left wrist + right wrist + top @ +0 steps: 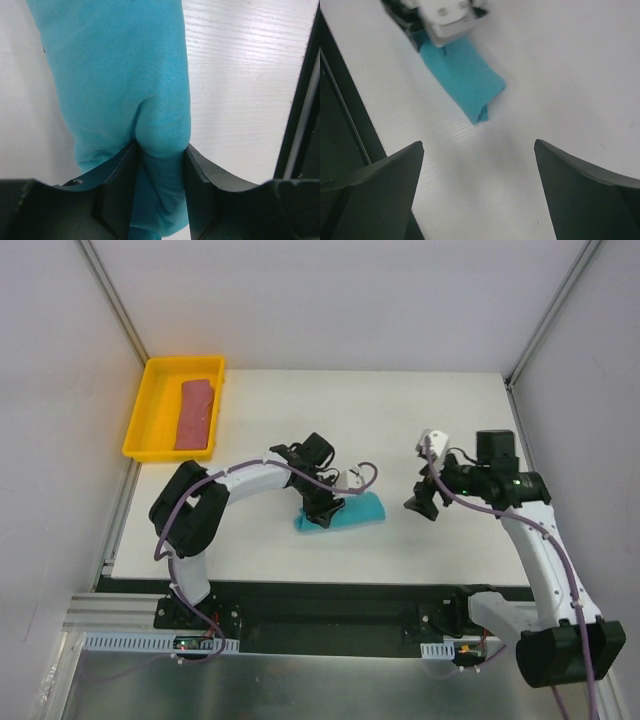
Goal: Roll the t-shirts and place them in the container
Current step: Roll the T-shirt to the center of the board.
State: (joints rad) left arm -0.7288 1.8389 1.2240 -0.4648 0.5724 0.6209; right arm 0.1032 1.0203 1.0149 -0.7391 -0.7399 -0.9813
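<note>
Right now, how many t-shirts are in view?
2. The teal t-shirt lies on the table, pinched by the left end effector; the red-pink t-shirt lies in the yellow tray. None appears hidden.

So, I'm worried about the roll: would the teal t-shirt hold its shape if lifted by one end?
Probably floppy: the teal t-shirt dents where the left gripper pinches it, so the free end would likely sag. Its loose end flap might unroll.
</note>
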